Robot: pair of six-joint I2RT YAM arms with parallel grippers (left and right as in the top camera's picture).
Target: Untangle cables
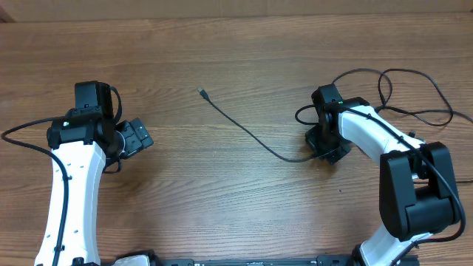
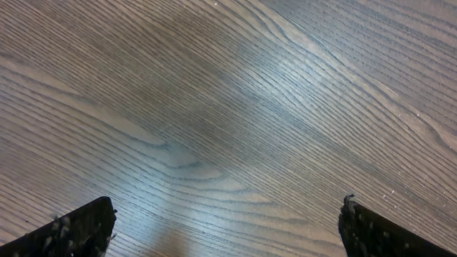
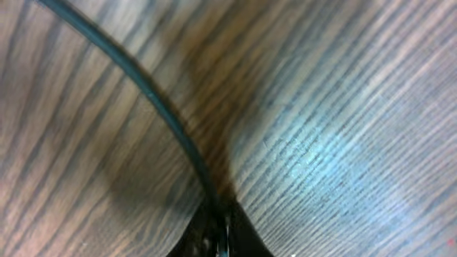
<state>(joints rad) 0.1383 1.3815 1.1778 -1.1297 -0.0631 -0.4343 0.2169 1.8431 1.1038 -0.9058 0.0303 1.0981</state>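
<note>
Cam overhead: thin black cable runs from its plug at 11 o'clock to right gripper at 3 o'clock. Prob. held by that end to draw the strand clear of the loose loops at 2 o'clock. Left gripper sits at 9 o'clock, well apart from it.

Left wrist: left gripper spread wide w/ only bare table between, so free to help.

Right wrist: right gripper pinched tight on cable, which exits toward 11 o'clock.
</note>
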